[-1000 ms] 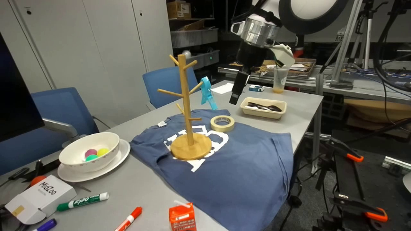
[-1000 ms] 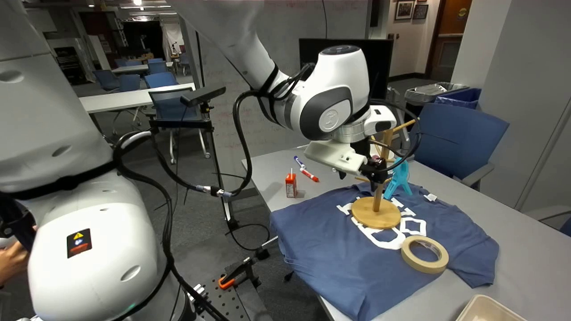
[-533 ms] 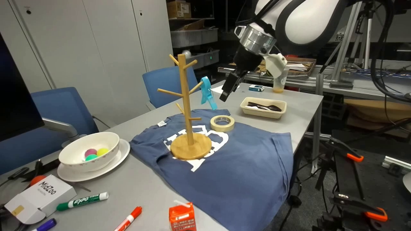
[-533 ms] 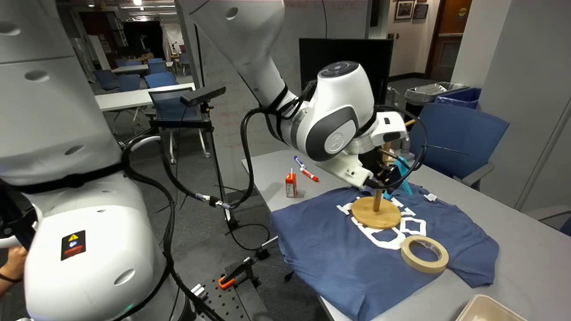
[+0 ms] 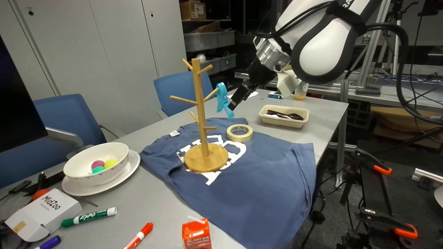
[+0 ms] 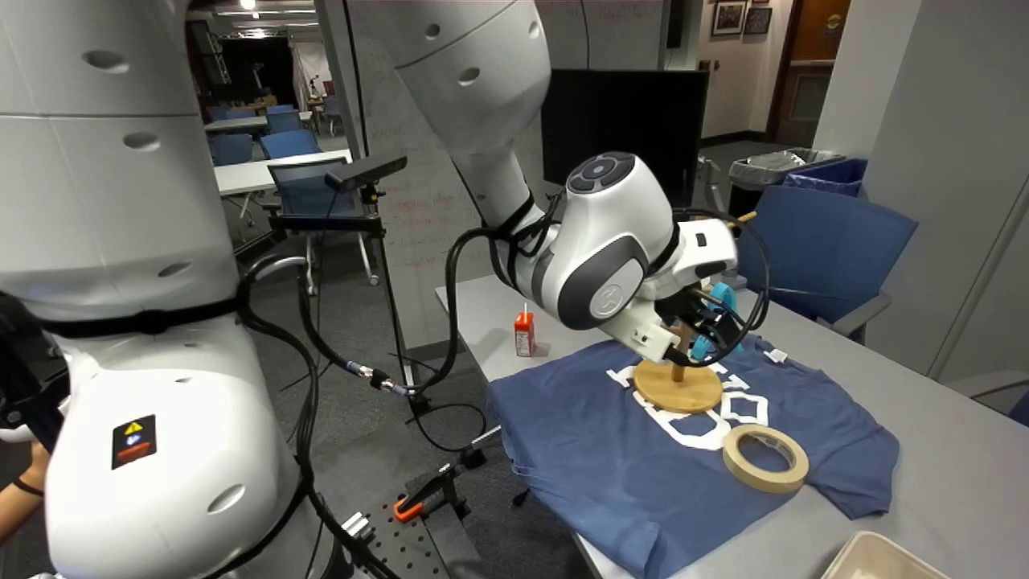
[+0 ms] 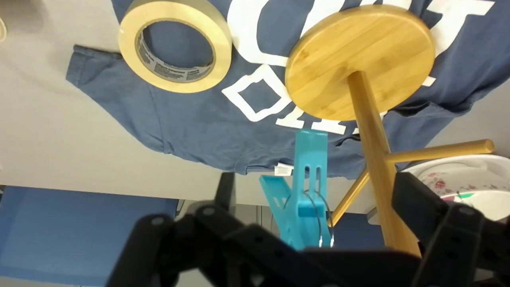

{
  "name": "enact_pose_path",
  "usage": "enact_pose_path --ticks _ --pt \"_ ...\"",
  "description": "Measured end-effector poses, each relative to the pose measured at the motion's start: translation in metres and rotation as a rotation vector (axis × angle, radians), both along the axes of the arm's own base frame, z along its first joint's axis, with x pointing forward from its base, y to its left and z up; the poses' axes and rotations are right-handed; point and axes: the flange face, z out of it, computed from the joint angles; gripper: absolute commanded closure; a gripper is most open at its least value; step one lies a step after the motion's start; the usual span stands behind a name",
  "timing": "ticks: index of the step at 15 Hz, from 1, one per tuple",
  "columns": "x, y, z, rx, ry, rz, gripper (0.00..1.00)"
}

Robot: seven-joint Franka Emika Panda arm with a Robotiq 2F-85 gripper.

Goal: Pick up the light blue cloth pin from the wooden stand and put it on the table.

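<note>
The light blue cloth pin (image 5: 221, 96) hangs on a peg of the wooden stand (image 5: 206, 157). In an exterior view it is partly hidden behind my gripper (image 6: 715, 330); the stand's base (image 6: 678, 388) shows below. In the wrist view the pin (image 7: 310, 155) and the stand's post (image 7: 374, 139) appear between the widely spread fingers of my open gripper (image 7: 318, 195). The pin's lower part there is hidden by the gripper body. In an exterior view the gripper tip (image 5: 232, 103) overlaps the pin's lower end; contact cannot be told. The grey table (image 5: 152, 204) lies beneath.
A dark blue T-shirt (image 5: 263, 180) lies under the stand, with a tape roll (image 5: 239, 133) on it. A tray with black cutlery (image 5: 283, 122) stands behind. A bowl (image 5: 98, 162) on a plate, markers and a red carton (image 5: 196, 233) stand in front.
My gripper has moved down and across toward the stand, from well apart from the pin to right beside it. The pin and stand have not moved.
</note>
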Motion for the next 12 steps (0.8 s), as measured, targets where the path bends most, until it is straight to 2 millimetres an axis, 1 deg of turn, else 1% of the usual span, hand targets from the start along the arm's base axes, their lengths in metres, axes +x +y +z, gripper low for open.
enact_pose_path --ticks 5,6,7,8,9,12 --pt "0.008 0.008 -0.011 0.0 -0.066 0.007 0.0" --pt "0.01 0.01 -0.013 0.0 -0.078 0.007 0.03" --pt "0.012 0.012 -0.015 0.0 -0.088 0.008 0.2" --pt "0.015 0.013 -0.016 0.0 -0.098 0.01 0.28" --pt "0.017 0.013 -0.018 -0.001 -0.104 0.011 0.3" --pt "0.023 0.012 -0.021 -0.005 -0.122 0.009 0.54"
